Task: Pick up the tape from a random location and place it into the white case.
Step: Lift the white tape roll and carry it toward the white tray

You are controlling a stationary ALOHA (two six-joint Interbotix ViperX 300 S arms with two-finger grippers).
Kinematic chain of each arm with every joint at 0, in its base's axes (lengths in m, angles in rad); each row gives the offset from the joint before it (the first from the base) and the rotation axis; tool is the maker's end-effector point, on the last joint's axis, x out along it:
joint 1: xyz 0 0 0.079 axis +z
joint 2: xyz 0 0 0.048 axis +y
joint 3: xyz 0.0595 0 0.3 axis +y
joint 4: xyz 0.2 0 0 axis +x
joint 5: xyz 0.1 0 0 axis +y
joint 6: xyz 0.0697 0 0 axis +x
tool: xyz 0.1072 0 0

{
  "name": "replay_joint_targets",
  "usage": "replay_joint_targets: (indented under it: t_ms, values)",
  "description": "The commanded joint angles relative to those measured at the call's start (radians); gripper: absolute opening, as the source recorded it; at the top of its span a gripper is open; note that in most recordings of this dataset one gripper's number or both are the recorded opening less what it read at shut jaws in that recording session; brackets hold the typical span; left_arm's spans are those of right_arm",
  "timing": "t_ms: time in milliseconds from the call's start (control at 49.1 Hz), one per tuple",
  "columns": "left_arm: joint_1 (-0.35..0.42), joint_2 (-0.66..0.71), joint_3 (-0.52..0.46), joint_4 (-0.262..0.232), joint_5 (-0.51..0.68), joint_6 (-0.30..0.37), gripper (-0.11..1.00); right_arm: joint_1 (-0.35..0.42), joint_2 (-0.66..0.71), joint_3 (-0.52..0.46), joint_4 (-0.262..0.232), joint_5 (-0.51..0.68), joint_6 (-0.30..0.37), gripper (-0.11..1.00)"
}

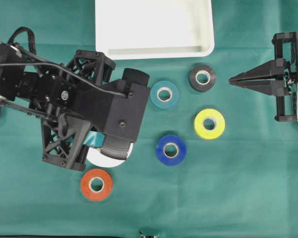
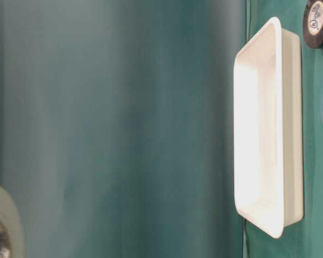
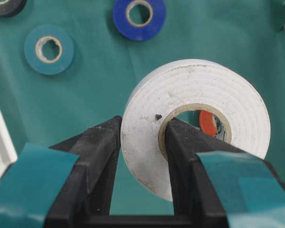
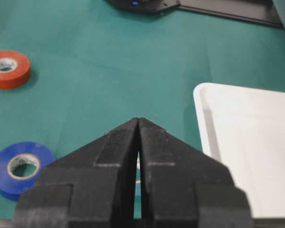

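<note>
The left gripper point(image 3: 142, 137) is pinching the white tape point(image 3: 194, 123) through its wall, one finger inside the core, well above the cloth, for carrying to the white case point(image 1: 154, 49). The right gripper point(image 1: 233, 79) is waiting closed, empty.

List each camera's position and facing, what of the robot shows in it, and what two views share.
Overhead exterior: above, looking straight down on the white case, six tape rolls and both arms.
Table-level exterior: low and turned sideways, facing the case's rim; no robot part recognisable.
Left wrist-mounted: behind the left pincer, shut on the white tape.
Right wrist-mounted: behind the shut right pincer, facing across the cloth.
Shared: both wrist views show the blue tape.
</note>
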Motion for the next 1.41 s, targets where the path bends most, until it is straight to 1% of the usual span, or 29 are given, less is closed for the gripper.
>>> replay_joint_targets:
  t_ms: [0, 224, 387, 550, 693, 794, 896, 1161, 1385]
  values:
    - [0.037, -0.029, 0.008, 0.008, -0.012, 0.002, 0.26, -0.002, 0.002, -0.026, 0.002, -0.005, 0.000, 0.00]
    - [0.190, -0.034, 0.055, 0.008, -0.020, 0.017, 0.26, -0.002, 0.002, -0.026, 0.002, -0.002, 0.000, 0.00]
    - [0.305, -0.044, 0.084, 0.008, -0.034, 0.074, 0.26, -0.002, 0.002, -0.026, 0.002, 0.005, 0.000, 0.00]
    - [0.423, -0.051, 0.092, 0.008, -0.043, 0.118, 0.26, -0.002, 0.002, -0.026, 0.002, 0.008, 0.000, 0.00]
    - [0.512, -0.051, 0.089, 0.008, -0.043, 0.156, 0.26, -0.002, 0.002, -0.026, 0.002, 0.009, 0.000, 0.00]
    - [0.565, -0.052, 0.092, 0.006, -0.043, 0.172, 0.26, -0.002, 0.000, -0.026, 0.002, 0.011, 0.000, 0.00]
    - [0.594, -0.051, 0.095, 0.008, -0.043, 0.183, 0.26, -0.002, 0.002, -0.026, 0.002, 0.015, 0.000, 0.00]
    - [0.598, -0.021, 0.084, 0.008, -0.091, 0.195, 0.26, -0.002, 0.000, -0.026, 0.002, 0.017, 0.000, 0.00]
    - [0.598, 0.071, 0.014, 0.008, -0.121, 0.238, 0.26, -0.002, 0.000, -0.026, 0.002, 0.018, 0.000, 0.00]
